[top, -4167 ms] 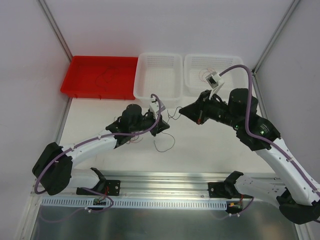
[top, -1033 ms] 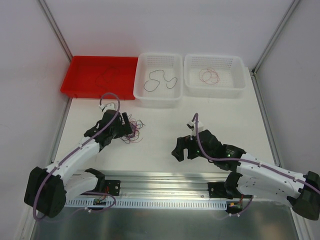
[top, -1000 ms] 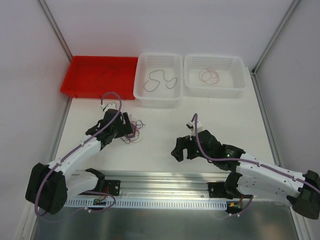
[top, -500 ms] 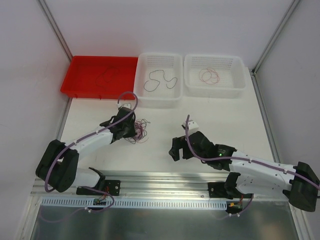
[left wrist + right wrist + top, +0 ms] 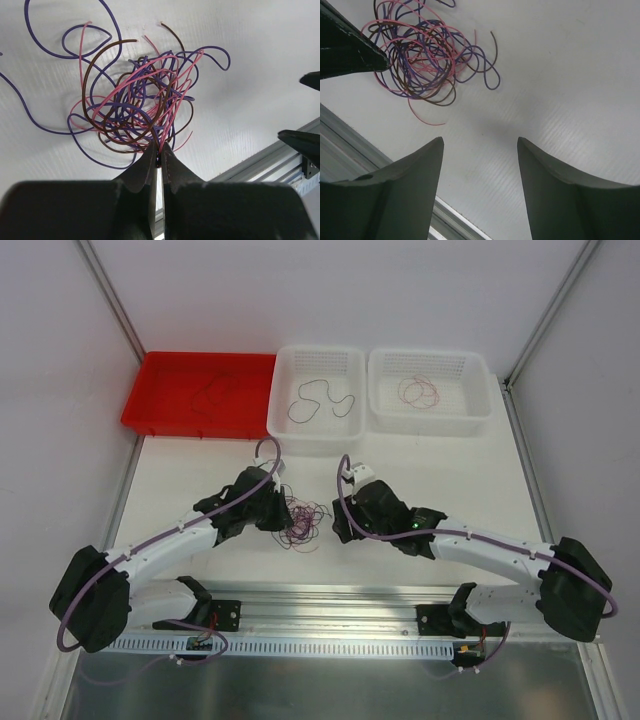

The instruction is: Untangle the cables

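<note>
Cables [image 5: 300, 523] lie as one knotted clump on the table [image 5: 450, 465], between the arms. Left gripper [image 5: 160, 150] is pinched together on a few strands at the clump's near edge. Right gripper [image 5: 480, 147] stands apart and empty, just beside it. Risk: with several strands caught at once, a pull may drag or tighten the whole knot.

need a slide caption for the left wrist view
Left gripper shut on the edge of a tangle of pink, purple and brown cables
</note>
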Tool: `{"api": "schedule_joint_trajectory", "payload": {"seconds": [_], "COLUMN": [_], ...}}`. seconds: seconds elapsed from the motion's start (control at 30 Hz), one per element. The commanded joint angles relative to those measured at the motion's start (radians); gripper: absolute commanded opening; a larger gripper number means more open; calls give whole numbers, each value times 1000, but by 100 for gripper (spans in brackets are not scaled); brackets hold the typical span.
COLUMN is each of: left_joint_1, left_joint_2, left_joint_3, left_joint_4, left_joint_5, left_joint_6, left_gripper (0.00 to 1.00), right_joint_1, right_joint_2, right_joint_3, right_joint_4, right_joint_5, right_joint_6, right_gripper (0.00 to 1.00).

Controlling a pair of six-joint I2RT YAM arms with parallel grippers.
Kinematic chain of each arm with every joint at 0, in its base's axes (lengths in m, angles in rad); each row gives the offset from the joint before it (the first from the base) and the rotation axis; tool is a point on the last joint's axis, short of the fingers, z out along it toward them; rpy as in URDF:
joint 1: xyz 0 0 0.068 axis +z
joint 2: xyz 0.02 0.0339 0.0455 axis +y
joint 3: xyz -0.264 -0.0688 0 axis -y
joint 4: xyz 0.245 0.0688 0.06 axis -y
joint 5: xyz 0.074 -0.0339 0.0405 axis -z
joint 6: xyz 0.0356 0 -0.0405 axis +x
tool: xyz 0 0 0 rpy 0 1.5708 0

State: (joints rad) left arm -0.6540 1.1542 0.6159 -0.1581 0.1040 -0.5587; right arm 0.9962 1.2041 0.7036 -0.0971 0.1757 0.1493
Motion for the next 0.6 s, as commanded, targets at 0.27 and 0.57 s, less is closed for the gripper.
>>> {"api": "schedule_joint_trajectory", "payload": {"seconds": [0.27,0.57], "left_joint_1": [-4,-4], "left_joint_2": [-28,-63], "left_joint_3": [-4,-13], "left_joint_4": [-49,-83], "left_joint_5": [56,60], "left_joint_6": [17,20], "left_gripper": [0,0], "right_joint_1": [-13,-41], "right_joint_2": [276,330], "right_joint_3": [157,171], "right_joint_4": [126,171], "right_joint_5": [-163,-88], "right_joint_6": [-132,-137], "right_gripper": [56,49]}}
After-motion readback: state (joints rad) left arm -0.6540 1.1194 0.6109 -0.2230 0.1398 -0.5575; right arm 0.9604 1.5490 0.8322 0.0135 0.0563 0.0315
